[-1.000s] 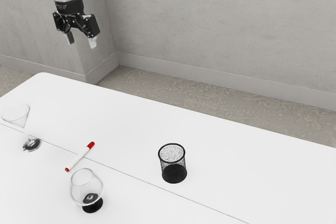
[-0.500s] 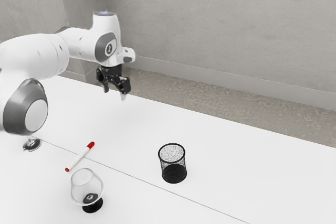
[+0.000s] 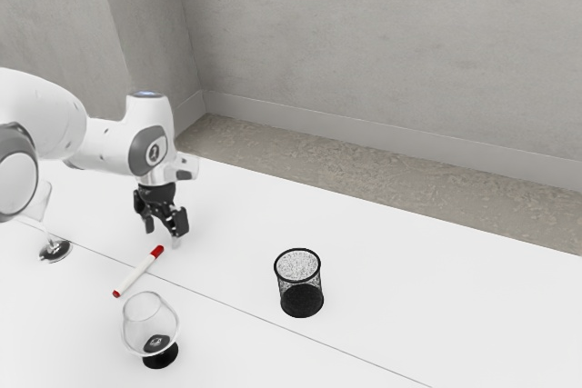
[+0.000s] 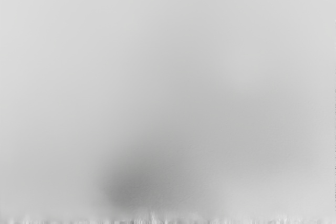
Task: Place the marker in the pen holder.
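1. At the exterior view's left, the white arm [image 3: 109, 144] reaches in over the desk [image 3: 436, 293], its large joints covering part of what stands behind them.
2. Next comes a clear stemmed glass [image 3: 55, 250], upright on its dark round foot; the arm hides some of its bowl.
3. The marker [image 3: 139, 270] lies on the desk, outside the pen holder. Its barrel is white, with red at both ends, and it slants across the thin seam [image 3: 238, 307] in the desk. The longer red end points toward the wall side and is the end closer to the tool.
4. A clear round-bowled glass [image 3: 150, 323] stands upright on a dark foot, near the marker's shorter red end.
5. The tool [image 3: 164, 235] points downward near the marker's longer red end. Its two fingers stand well apart, and it has hold of nothing. Whether its tips touch the desk, I cannot tell.
6. Farther toward the exterior view's right, the pen holder [image 3: 300, 297] stands upright, a round dark mesh cup with a black rim, well apart from the marker and both glasses.
7. Beyond the desk run a mottled floor [image 3: 364, 170] and a grey wall [image 3: 382, 43].
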You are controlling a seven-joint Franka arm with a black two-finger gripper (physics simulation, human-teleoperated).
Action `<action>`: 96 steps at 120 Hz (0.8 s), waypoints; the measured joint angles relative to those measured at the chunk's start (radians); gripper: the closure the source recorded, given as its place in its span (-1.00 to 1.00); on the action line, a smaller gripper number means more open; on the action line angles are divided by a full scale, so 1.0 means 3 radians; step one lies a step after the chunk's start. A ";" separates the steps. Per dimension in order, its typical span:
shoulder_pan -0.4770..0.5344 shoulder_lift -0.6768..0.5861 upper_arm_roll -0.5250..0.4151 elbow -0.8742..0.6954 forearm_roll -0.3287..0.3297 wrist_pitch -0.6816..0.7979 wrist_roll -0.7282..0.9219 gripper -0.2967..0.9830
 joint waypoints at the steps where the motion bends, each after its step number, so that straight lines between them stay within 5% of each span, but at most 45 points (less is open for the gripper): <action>1: -0.0003 -0.0003 0.0000 -0.0016 0.0000 0.0011 0.0005 -0.51; 96: -0.0053 -0.0163 0.0036 -0.0435 -0.0011 0.0418 0.0111 -0.50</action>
